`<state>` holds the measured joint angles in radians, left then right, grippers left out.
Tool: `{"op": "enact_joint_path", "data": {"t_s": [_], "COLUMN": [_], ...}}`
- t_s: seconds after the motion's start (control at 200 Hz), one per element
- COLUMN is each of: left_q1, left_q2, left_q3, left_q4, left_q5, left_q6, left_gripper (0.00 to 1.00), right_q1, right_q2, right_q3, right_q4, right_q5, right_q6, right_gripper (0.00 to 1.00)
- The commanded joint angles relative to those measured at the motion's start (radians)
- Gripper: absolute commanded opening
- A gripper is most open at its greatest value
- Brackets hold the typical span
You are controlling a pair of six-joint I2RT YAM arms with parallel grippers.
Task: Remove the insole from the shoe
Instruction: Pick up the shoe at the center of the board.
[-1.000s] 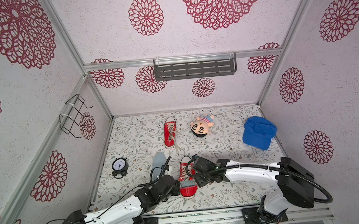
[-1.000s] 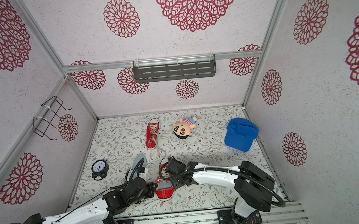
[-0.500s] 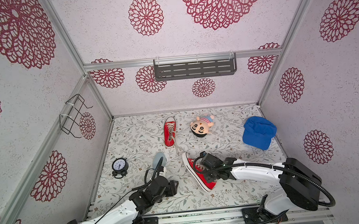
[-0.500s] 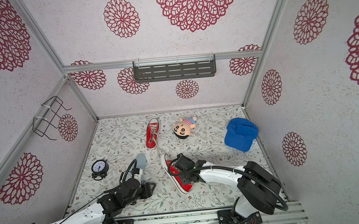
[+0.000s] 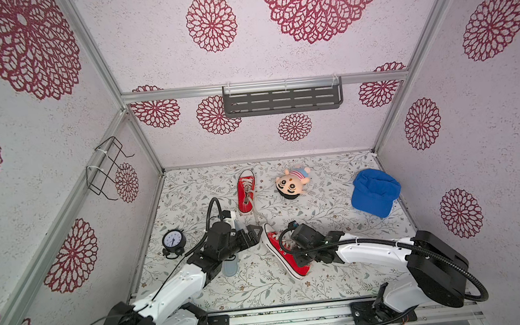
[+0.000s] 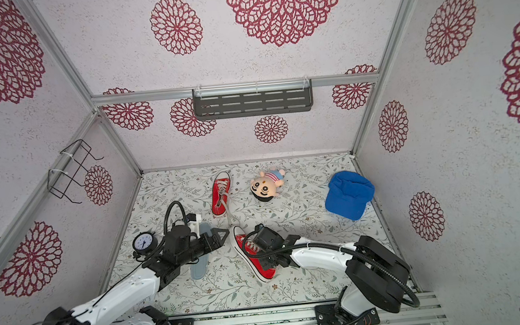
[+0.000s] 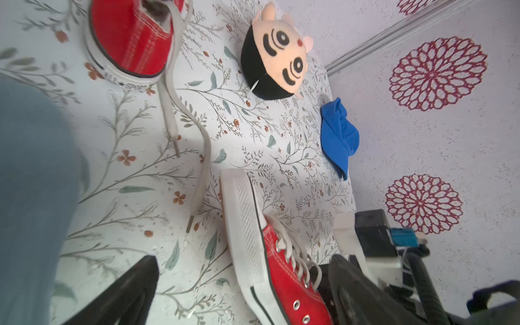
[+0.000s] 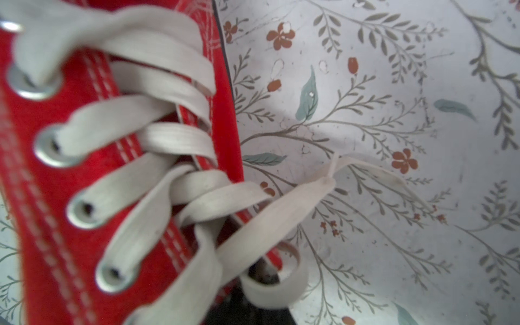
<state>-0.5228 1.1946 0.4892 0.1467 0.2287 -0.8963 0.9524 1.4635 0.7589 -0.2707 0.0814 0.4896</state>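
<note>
The insole lies behind and beneath the wide-open left gripper, crosswise to its jaws; the right gripper is clamped on the shoe.

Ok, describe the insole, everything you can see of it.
The insole is pale grey-blue and thin, lying flat on the floral table, out of the near red shoe, which is beside it, apart. The left arm crosses its middle, so only its two rounded ends show. The open left gripper is not holding it.
</note>
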Motion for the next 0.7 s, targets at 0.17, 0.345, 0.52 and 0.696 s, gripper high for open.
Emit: {"op": "enact_joint_path", "data": {"t_s": [0.17,0.345,0.52,0.696], "left_q1": [0.007,0.006,0.006,0.005], "left_q2": [0.301,0.422,0.461,0.48], "left_q3": [0.123,0.132,0.122,0.117], "left_q4": [0.139,0.319,0.376,0.41], "left_q5": [0.073,0.139,0.128,0.137], "left_q6": [-0.094,-0.139,-0.163,-0.168], "left_gripper": [0.99,0.81,0.66,0.38], "right_q1": [0.004,0.003,0.004,0.004], "right_q2": [-0.004,-0.005,-0.01,-0.024], "right_q3": [0.008,0.001,-0.001,-0.007], "right_q4": [0.047,0.06,0.053,0.043], "right_q5": [-0.01,-0.018,-0.014,0.002], "right_q6": [0.014,0.029,0.028,0.025], "right_gripper": [0.06,0.05,0.05,0.06]}}
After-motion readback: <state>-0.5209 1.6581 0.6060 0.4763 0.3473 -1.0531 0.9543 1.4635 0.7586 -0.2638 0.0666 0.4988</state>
